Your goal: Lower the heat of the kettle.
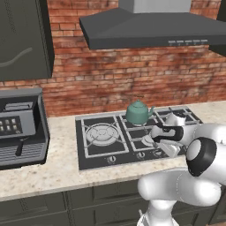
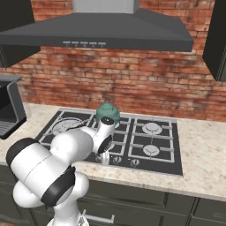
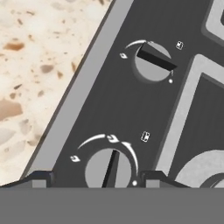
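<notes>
The teal-green kettle (image 1: 139,112) (image 2: 107,113) stands on a rear burner of the black cooktop (image 1: 95,154) (image 2: 170,163). My gripper (image 1: 171,152) (image 2: 105,160) (image 3: 96,179) points down at the cooktop's front knob row, in front of the kettle. In the hand view it is open, and its two fingertips (image 3: 37,178) straddle a round grey knob (image 3: 108,168) without touching it. A second knob (image 3: 152,62) lies farther along the row, its handle bar turned at an angle.
A grey coffee machine (image 1: 20,128) stands on the speckled counter (image 1: 53,172) left of the cooktop. A dark range hood (image 2: 101,33) hangs overhead against the brick wall. Wall cabinets (image 1: 24,37) flank it.
</notes>
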Controlling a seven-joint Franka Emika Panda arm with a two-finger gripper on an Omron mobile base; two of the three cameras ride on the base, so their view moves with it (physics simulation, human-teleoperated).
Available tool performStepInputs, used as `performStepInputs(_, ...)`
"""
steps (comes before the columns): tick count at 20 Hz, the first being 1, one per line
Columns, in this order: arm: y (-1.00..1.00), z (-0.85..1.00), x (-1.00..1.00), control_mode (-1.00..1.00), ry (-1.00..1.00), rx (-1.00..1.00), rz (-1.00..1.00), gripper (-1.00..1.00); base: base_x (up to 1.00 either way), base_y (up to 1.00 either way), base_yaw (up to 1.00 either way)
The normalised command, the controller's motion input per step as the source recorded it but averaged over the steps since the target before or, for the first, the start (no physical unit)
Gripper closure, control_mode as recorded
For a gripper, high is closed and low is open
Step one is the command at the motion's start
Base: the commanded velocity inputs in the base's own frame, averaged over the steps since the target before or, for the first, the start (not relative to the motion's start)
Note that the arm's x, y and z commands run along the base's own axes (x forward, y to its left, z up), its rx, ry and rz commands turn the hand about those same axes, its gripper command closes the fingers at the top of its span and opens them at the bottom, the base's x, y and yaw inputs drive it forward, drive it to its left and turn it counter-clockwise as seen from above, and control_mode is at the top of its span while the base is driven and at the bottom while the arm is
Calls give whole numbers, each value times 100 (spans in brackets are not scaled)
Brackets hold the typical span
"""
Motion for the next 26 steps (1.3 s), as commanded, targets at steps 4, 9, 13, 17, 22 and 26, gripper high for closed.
performStepInputs(4, 0, -25, -2, -100, 0, 0, 0, -100, 0, 0, 0)
performStepInputs(9, 0, -28, -2, -100, 0, 0, 0, -100, 0, 0, 0)
performStepInputs(13, 0, -30, -10, -100, 0, 0, 0, -100, 0, 0, 0)
performStepInputs(17, 0, -26, 0, -100, 2, 0, 0, -100, 0, 0, 0)
performStepInputs(22, 0, -30, 0, -100, 6, 0, 0, -100, 0, 0, 0)
performStepInputs(26, 0, -55, -13, -100, 7, 0, 0, -100, 0, 0, 0)
